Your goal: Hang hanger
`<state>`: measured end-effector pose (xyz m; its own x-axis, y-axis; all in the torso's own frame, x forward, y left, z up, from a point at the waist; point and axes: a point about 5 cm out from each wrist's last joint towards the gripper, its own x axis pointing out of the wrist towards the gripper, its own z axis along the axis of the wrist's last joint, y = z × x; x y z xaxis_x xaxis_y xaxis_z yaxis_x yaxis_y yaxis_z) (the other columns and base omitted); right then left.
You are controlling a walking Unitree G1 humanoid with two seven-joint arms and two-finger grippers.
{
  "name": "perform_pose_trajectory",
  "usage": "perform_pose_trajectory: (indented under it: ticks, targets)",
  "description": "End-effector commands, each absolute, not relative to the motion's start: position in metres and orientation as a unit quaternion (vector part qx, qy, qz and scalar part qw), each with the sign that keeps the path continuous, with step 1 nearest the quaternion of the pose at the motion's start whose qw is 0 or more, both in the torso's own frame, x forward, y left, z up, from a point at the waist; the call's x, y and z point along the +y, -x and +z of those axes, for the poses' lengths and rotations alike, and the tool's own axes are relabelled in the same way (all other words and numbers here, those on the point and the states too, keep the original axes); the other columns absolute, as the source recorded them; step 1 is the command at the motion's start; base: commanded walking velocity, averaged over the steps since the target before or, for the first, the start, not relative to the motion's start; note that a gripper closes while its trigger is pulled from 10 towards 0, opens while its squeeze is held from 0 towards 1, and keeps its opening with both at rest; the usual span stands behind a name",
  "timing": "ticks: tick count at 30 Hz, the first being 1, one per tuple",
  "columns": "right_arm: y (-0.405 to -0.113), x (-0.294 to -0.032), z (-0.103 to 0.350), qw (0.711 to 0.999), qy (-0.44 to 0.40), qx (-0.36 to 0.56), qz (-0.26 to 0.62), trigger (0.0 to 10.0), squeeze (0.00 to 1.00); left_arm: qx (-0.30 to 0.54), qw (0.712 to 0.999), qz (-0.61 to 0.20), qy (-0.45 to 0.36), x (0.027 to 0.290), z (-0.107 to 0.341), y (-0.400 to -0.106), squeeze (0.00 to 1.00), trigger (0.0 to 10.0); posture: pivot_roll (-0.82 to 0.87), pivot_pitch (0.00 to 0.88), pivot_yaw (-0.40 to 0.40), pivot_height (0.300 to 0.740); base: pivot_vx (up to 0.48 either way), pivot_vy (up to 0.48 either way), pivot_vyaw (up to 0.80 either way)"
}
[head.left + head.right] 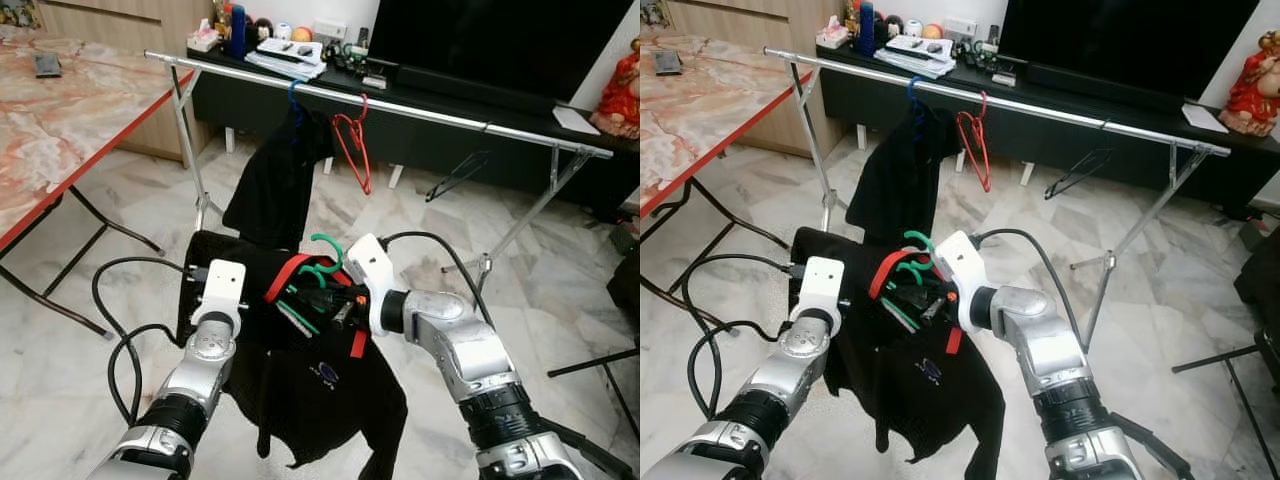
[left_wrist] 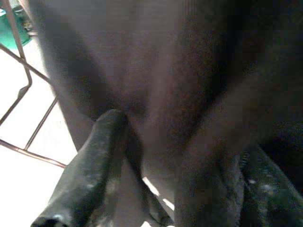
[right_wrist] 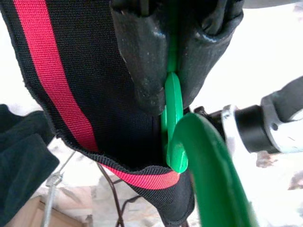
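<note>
**Green hanger pinched, garment draped between both arms**

Your right tool [image 3: 173, 61] clamps the flat green plastic hanger [image 1: 322, 268] near its curved hook. Your left tool [image 2: 156, 179] is buried in the soft black garment [image 1: 310, 390] with red webbing trim, closure unclear. The shiny metal rail [image 1: 420, 112] stands far ahead

1. The green plastic hanger [image 1: 322, 268] sits low in front of the rail, its hook pointing up and curving leftward.
2. A black garment [image 1: 310, 385] with red trim [image 3: 45, 80] hangs on the hanger and drapes toward the marble floor.
3. The right hand [image 3: 173, 61] is closed on the hanger's neck, with the hook just beyond its fingertips.
4. The metal clothes rail [image 1: 420, 112] runs horizontally behind, well apart from the hanger; the hook is not on it.
</note>
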<state>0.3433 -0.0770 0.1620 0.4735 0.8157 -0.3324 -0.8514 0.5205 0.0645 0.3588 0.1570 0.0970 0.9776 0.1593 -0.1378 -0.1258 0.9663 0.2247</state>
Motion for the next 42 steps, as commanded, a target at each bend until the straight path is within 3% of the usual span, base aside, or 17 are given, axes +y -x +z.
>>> perform_pose_trajectory:
  ticks: [1,17,22,27,31,39,42]
  targets:
    - [-0.345,-0.083,0.16,0.863,0.064,0.167,0.473,10.0,0.0,0.071,0.989,0.071,-0.108,0.155,0.101,-0.362,0.0,0.0,0.0,0.067,-0.142,0.74,0.0,0.0,0.0]
    - [-0.344,-0.09,0.135,0.868,0.074,0.203,0.448,10.0,0.0,0.075,0.988,0.072,-0.115,0.16,0.099,-0.36,0.0,0.0,0.01,0.087,-0.129,0.74,0.0,0.0,0.0]
    - [-0.343,-0.099,0.121,0.862,0.131,0.219,0.438,10.0,0.0,0.073,0.988,0.075,-0.115,0.161,0.1,-0.36,0.0,0.0,0.01,0.09,-0.13,0.74,0.0,0.0,0.0]
    - [-0.335,-0.111,0.101,0.835,0.198,0.243,0.452,10.0,0.0,0.072,0.987,0.088,-0.117,0.167,0.1,-0.359,0.0,0.0,0.01,0.091,-0.132,0.74,0.0,0.0,0.0]
    - [-0.319,-0.124,0.079,0.783,0.269,0.274,0.489,10.0,0.0,0.08,0.985,0.095,-0.119,0.171,0.097,-0.358,0.0,0.0,0.01,0.091,-0.132,0.74,0.0,0.0,0.0]
    - [-0.311,-0.139,0.07,0.761,0.297,0.29,0.498,10.0,0.0,0.105,0.979,0.113,-0.13,0.185,0.089,-0.355,0.0,0.0,0.0,0.096,-0.131,0.74,0.0,0.0,0.0]
    - [-0.314,-0.147,0.071,0.77,0.306,0.288,0.48,10.0,0.0,0.137,0.974,0.111,-0.145,0.194,0.078,-0.35,0.0,0.0,0.0,0.096,-0.131,0.74,0.0,0.0,0.0]
